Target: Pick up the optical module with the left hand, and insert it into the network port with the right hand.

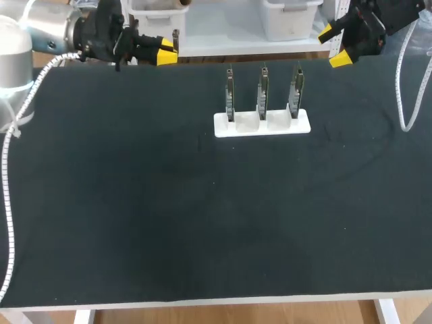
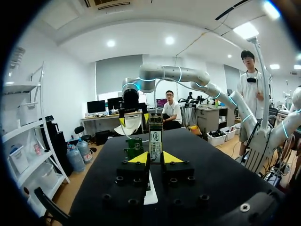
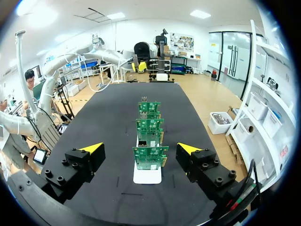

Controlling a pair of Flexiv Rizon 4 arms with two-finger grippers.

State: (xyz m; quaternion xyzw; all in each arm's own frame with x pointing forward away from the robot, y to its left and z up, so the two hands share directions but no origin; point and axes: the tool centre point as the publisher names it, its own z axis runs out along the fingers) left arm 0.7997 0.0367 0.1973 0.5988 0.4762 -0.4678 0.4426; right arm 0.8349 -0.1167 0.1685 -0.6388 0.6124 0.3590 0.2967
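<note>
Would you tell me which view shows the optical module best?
The left wrist view: the module stands close up between the left fingers. The head view shows only a sliver; the right wrist view is too distant to tell it.

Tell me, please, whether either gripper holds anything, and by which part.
The left gripper is shut on the module, gripping its lower end; the rest sticks up above the fingertips. The right gripper is open and holds nothing.

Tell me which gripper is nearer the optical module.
Left. The left gripper is shut on the module; the right gripper is open, well apart from it, at the table's far right.
</note>
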